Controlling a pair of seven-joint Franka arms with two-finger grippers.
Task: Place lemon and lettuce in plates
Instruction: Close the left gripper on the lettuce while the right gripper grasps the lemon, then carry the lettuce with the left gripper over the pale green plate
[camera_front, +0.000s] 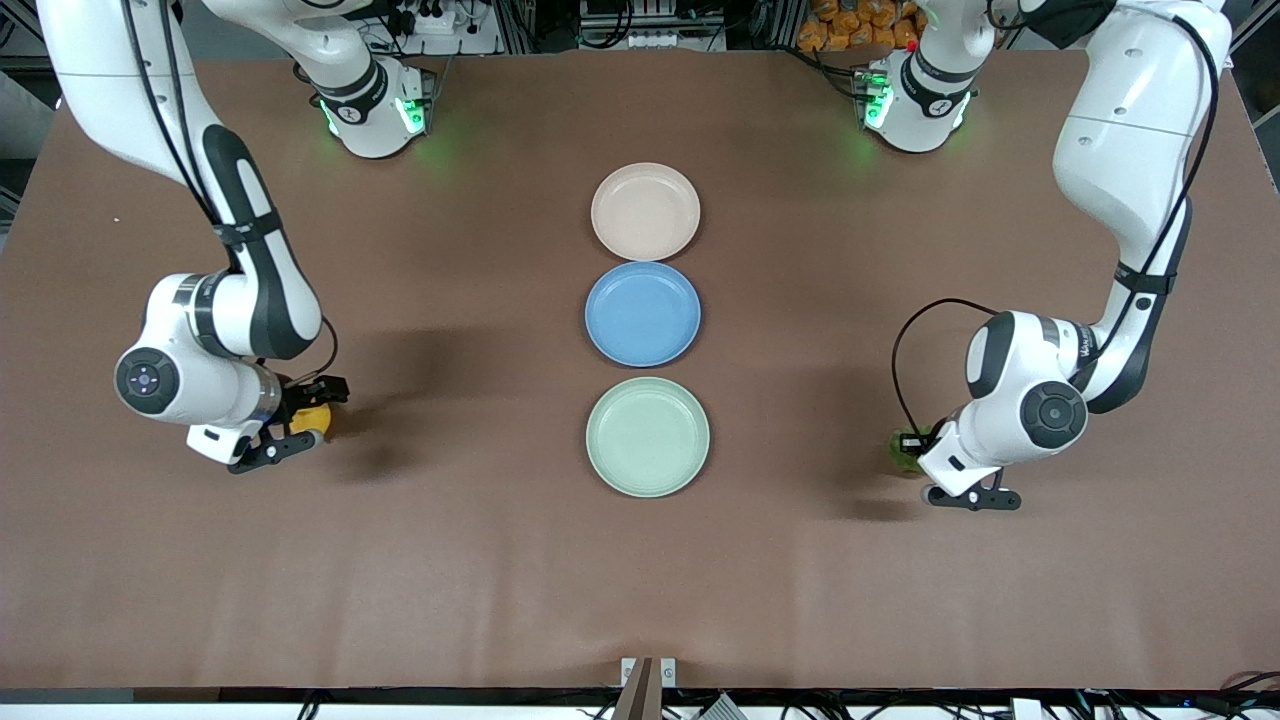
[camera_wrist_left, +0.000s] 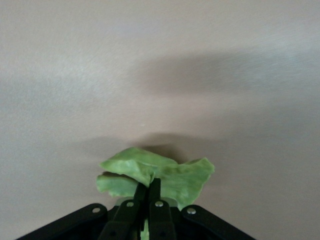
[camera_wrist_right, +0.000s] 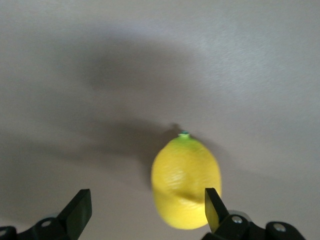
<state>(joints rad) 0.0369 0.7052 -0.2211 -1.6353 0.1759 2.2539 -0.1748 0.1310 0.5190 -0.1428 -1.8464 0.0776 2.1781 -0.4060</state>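
Observation:
The lettuce (camera_wrist_left: 165, 175), a wrinkly green leaf, lies at the left arm's end of the table, and only a green edge (camera_front: 903, 452) shows past the hand in the front view. My left gripper (camera_wrist_left: 147, 187) is shut on the lettuce, its fingers pinching the leaf's middle. At the right arm's end of the table sits the yellow lemon (camera_wrist_right: 186, 180), also seen in the front view (camera_front: 314, 418). My right gripper (camera_wrist_right: 146, 200) is coming down over it, open, with the lemon close to one finger. The beige-pink plate (camera_front: 645, 211) and the mint green plate (camera_front: 647, 436) are empty.
A blue plate (camera_front: 642, 313) lies between the two pale plates in a row down the table's middle, the mint one nearest the front camera. Brown tabletop (camera_front: 460, 560) stretches around them. Both arm bases (camera_front: 375, 110) stand along the table's edge farthest from the front camera.

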